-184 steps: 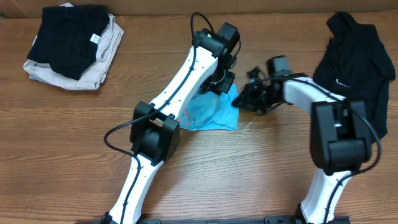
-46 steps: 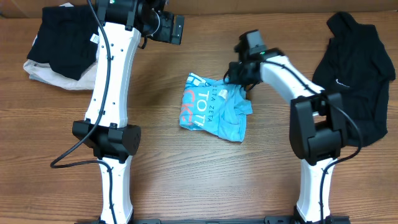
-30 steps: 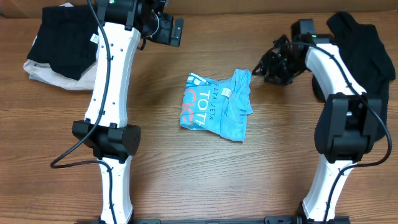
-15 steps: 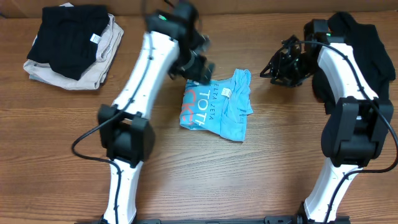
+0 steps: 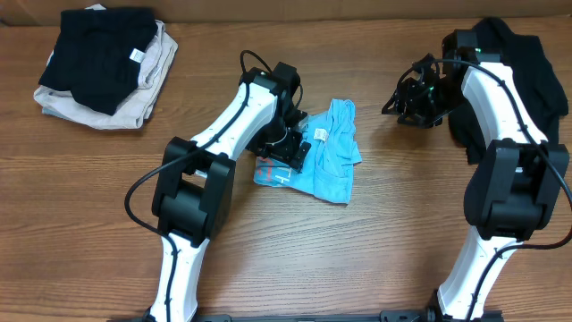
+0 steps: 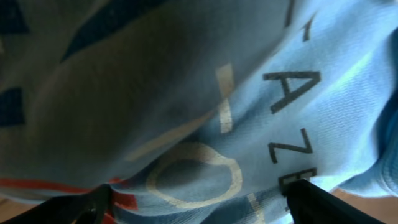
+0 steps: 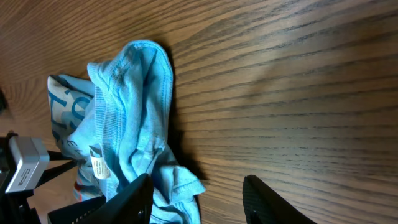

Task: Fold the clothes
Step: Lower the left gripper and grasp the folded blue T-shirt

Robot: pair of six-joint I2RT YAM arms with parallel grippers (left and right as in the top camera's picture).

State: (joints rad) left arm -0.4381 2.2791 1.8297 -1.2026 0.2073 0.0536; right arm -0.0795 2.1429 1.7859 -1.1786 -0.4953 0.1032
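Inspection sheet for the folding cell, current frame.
Surface: wooden table, no spills seen.
Job's things: light blue T-shirt crumpled mid-table; black top heaped at right edge; folded stack, black over beige, far left corner.
Clutter: nothing seen.
End effectors: left end effector open, down on the T-shirt; right end effector open, holding nothing, apart from the T-shirt.
Cables: black cable loops off left arm.
Surroundings: nothing seen.

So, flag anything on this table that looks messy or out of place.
The light blue lettered T-shirt mid-table is bunched and rumpled, white label showing. The black top at the right edge lies in a loose heap.
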